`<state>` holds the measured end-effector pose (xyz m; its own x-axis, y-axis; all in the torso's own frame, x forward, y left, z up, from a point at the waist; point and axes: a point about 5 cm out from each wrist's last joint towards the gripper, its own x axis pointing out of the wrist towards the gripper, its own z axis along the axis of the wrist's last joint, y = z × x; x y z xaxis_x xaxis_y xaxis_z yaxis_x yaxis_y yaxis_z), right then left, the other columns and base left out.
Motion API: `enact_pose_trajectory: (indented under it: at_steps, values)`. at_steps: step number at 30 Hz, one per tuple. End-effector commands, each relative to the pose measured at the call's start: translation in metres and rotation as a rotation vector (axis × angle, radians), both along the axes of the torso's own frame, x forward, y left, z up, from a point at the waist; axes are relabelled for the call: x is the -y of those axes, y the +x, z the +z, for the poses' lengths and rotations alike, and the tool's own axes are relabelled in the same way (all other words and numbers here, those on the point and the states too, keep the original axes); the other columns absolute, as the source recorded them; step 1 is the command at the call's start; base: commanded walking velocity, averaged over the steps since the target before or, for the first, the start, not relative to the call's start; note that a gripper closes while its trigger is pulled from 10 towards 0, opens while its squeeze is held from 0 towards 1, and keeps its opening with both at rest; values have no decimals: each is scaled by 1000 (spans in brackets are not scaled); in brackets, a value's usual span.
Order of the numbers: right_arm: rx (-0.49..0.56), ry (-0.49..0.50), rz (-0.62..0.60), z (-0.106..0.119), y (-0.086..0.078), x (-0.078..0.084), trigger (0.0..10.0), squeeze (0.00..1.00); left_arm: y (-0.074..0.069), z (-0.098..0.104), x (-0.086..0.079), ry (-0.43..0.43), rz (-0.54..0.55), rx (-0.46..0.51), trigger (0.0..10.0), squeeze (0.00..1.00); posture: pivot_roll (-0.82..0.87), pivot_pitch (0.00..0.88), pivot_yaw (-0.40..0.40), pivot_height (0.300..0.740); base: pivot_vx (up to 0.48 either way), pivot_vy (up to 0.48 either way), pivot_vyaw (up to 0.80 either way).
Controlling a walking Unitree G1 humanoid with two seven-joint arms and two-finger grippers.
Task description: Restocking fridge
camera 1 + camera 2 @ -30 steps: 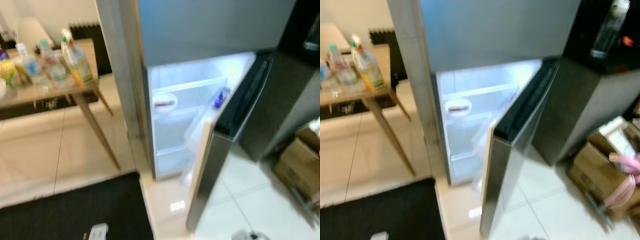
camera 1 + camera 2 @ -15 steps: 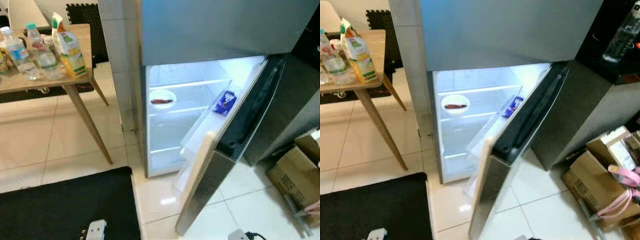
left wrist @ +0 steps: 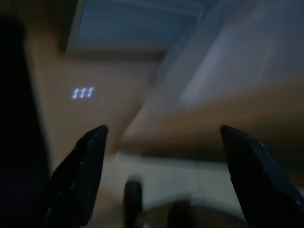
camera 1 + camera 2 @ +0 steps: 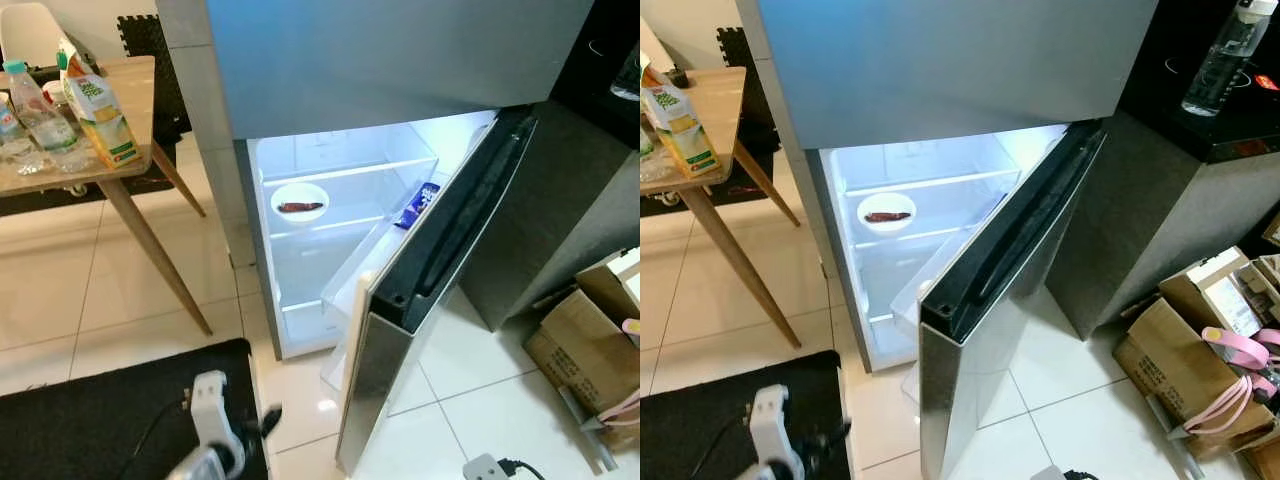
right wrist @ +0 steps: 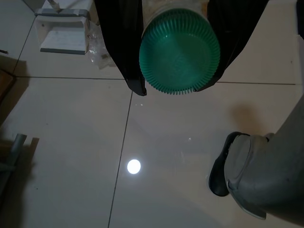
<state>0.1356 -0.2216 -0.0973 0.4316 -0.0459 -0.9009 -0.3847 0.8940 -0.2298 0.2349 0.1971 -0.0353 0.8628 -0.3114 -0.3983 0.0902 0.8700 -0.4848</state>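
I see the fridge (image 4: 400, 60) in front of me with its lower door (image 4: 420, 300) swung wide open and the light on inside. On a shelf (image 4: 340, 225) sits a white plate (image 4: 299, 201) with a small dark red thing (image 4: 299, 207) on it. A blue pack (image 4: 415, 204) stands in the door's rack. To my left is a wooden tabletop (image 4: 130, 110) with a juice carton (image 4: 100, 115) and some water bottles (image 4: 40, 115) standing close together on it. A black mat (image 4: 100, 420) lies on the tiled floor (image 4: 60, 290) before the fridge. To my right, cardboard boxes (image 4: 1200, 340) sit on the floor, with something pink (image 4: 1235, 375) on them, and a clear bottle (image 4: 1220, 55) stands on a dark counter (image 4: 1240, 130). My left hand (image 3: 161, 137) is low by the mat; its two fingers (image 3: 80, 166) are spread wide apart with nothing between them, and that view is blurry. My right hand (image 5: 173, 88) points down at the floor, and its fingers (image 5: 123, 47) are closed tight on a jar (image 5: 179, 54) with a green ribbed lid, one finger on each side. A grey shoe-like foot (image 5: 251, 175) is on the tiles near it.
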Motion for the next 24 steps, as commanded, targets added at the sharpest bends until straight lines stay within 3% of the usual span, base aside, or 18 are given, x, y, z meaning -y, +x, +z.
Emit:
enact_pose_trajectory:
  at_steps: [1,6,9,19,20,21,22,23,24]
  values:
    - [-23,-5,10,-2,-5,0,10000,0,12,14,-5,-88,7,101,0,0,-77,44,-31,740,0,0,0]
    - [-23,-5,10,-2,-6,0,10000,0,31,35,-2,-193,-11,236,0,0,-78,45,-30,740,0,0,0]
    - [-25,-2,6,-3,-7,-1,10000,0,47,57,12,-306,-93,354,0,0,-80,57,-26,740,0,0,0]
    - [-33,0,3,-4,-11,-2,10000,0,64,77,37,-420,-169,447,0,0,-85,64,-27,740,0,0,0]
    - [-35,-1,3,-4,-12,-1,10000,0,68,80,43,-442,-170,453,824,0,-86,64,-30,740,0,0,0]
    - [-35,-1,3,-4,-12,-1,10000,0,68,80,43,-442,-170,453,824,0,-86,64,-30,740,0,0,0]
    - [-35,-2,3,-4,-12,-1,10000,0,71,81,49,-441,-166,444,2627,0,-91,65,-27,740,0,0,0]
    - [-35,-2,3,-4,-12,-1,10000,0,71,81,49,-441,-166,444,2627,0,-91,65,-27,740,0,0,0]
    - [-34,-2,1,-4,-12,-1,10000,0,76,82,54,-429,-145,426,10000,0,-91,65,-27,740,0,0,0]
